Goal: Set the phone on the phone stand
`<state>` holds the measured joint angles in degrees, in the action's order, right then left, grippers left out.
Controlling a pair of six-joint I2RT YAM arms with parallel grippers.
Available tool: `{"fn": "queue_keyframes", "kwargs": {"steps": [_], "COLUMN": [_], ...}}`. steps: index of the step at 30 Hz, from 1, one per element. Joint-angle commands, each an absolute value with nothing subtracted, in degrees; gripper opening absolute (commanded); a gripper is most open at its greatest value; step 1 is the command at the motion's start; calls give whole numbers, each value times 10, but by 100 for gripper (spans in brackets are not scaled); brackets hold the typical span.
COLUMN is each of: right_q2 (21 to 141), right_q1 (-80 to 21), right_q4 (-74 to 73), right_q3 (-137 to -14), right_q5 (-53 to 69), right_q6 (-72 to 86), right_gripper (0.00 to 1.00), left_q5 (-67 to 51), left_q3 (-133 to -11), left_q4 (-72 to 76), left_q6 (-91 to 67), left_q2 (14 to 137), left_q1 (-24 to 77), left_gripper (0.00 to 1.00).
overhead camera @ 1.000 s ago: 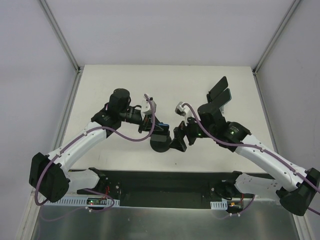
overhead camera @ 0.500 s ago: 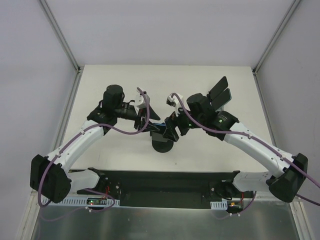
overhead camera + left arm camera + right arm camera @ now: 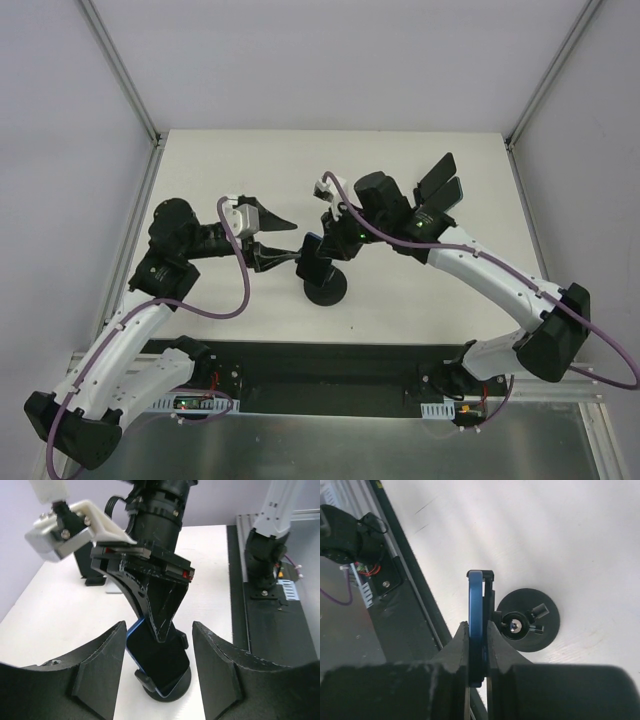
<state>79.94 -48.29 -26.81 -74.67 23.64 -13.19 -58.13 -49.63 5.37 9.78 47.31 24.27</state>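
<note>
Robotics lab, enclosed benchtop test cell.
From my remote feed: a bare white tabletop (image 3: 250,160) boxed in by plain pale walls (image 3: 330,60) on aluminium frame posts (image 3: 121,70). The left arm (image 3: 122,328) and right arm (image 3: 490,275) I drive are bolted to a black base plate (image 3: 330,370) at the near edge, with loose purple cables (image 3: 200,314) and exposed circuit boards (image 3: 190,402) showing lit LEDs, all above a brushed metal sheet (image 3: 330,445). On the table I see staged props, a blue phone (image 3: 160,660) and a black phone stand (image 3: 327,292). Bare hardware, rig-style lighting, lab setup all over.
</note>
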Motion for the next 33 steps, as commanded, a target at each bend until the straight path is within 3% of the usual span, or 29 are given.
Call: {"fn": "queue_keyframes", "kwargs": {"steps": [1, 8, 13, 19, 33], "right_q2": [792, 683, 591, 586, 613], "right_q1": [-489, -457, -290, -184, -89], "right_q4": [-283, -319, -314, -332, -287], "right_q3": [-762, -704, -638, -642, -659], "right_q5": [165, -250, -215, -171, 21], "right_q6": [-115, -36, -2, -16, -93], "right_gripper": [1, 0, 1, 0, 0], "left_q5": [-519, -507, -536, -538, -555], "left_q3": [-469, -468, -470, -464, -461], "left_q4": [95, 103, 118, 130, 137], "left_q6": [89, 83, 69, 64, 62], "left_q2": [460, 463, 472, 467, 467], "left_q1": [236, 236, 237, 236, 237], "left_gripper": [53, 54, 53, 53, 52]}}
